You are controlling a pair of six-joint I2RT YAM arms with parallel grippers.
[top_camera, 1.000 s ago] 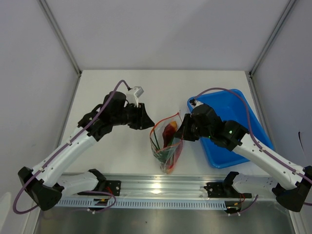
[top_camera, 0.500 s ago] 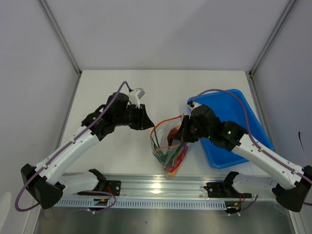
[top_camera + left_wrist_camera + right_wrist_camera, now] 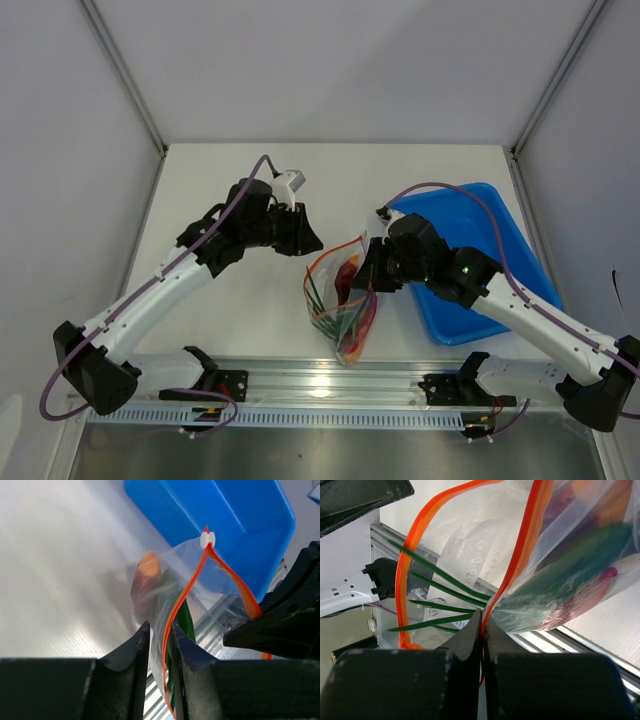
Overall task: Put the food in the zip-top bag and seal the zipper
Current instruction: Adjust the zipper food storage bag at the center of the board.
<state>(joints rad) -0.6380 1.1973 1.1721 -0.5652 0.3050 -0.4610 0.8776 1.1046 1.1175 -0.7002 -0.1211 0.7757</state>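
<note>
The clear zip-top bag (image 3: 345,312) hangs between my arms, its mouth open. Inside it are the green onion stalks (image 3: 437,577), the dark green cucumber (image 3: 570,562), the red chili (image 3: 580,607) and the sausage in its bun (image 3: 147,569). My right gripper (image 3: 362,272) is shut on the orange-red zipper (image 3: 530,535) at the bag's right side and holds it up; its jaws (image 3: 482,612) pinch the strip. My left gripper (image 3: 308,243) is at the bag's left rim. Its jaws (image 3: 160,625) stand a narrow gap apart, with the zipper strip (image 3: 187,587) just beyond their tips. A white slider (image 3: 206,539) sits at the strip's far end.
The blue tray (image 3: 495,250) lies right of the bag, under my right arm, and shows in the left wrist view (image 3: 200,505). A metal rail (image 3: 330,385) runs along the near table edge. White walls close in the back and both sides.
My left arm has moved a little, its gripper still beside the bag's rim. The bag's mouth has spread wider and shifted slightly left with my right gripper.
</note>
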